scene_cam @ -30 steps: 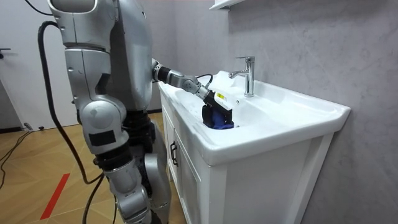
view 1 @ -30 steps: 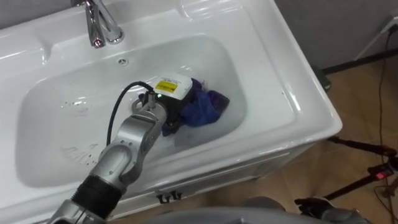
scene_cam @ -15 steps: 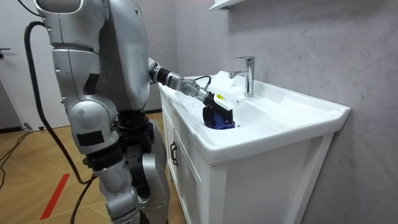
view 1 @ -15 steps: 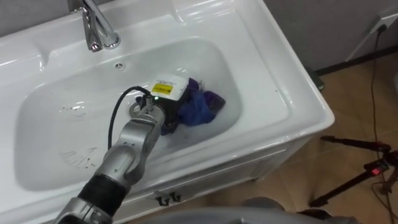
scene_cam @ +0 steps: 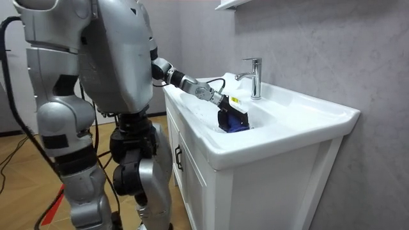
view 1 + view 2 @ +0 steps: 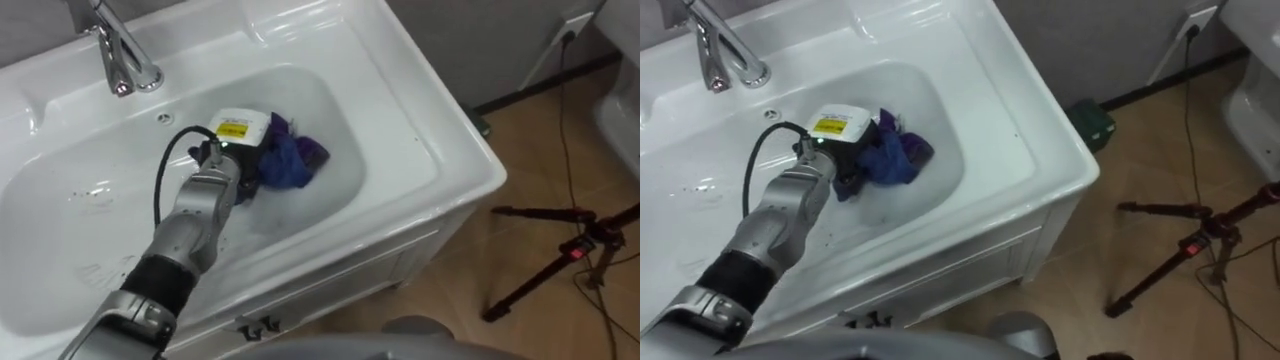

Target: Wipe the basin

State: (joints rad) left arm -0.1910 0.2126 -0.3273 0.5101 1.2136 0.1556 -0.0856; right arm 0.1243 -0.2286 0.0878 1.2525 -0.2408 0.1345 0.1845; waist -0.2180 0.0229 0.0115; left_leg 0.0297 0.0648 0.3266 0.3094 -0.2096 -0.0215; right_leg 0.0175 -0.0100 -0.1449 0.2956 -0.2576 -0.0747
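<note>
My left arm reaches in from the lower left, and my left hand [image 6: 226, 166] rests in the right part of the white basin [image 6: 400, 110]. Its fingers are curled on a bunched blue cloth [image 6: 291, 162] that lies against the basin's floor and right slope. The same hand [image 6: 836, 152] and cloth [image 6: 896, 156] show in the right eye view. In the room view I stand at the front of the vanity, arm stretched out, with the hand [image 5: 225, 106] pressing the cloth [image 5: 236, 123] down inside the bowl.
A chrome faucet [image 6: 116, 52] stands at the basin's back rim, with an overflow hole below it. The white cabinet carries the basin. On the wooden floor to the right stand a black tripod [image 6: 560, 250] and cables, and a wall socket [image 6: 575, 22] sits above.
My body has turned and shifted at the vanity, so the eye views moved. The left hand slid the blue cloth a little farther into the basin, toward the faucet side.
</note>
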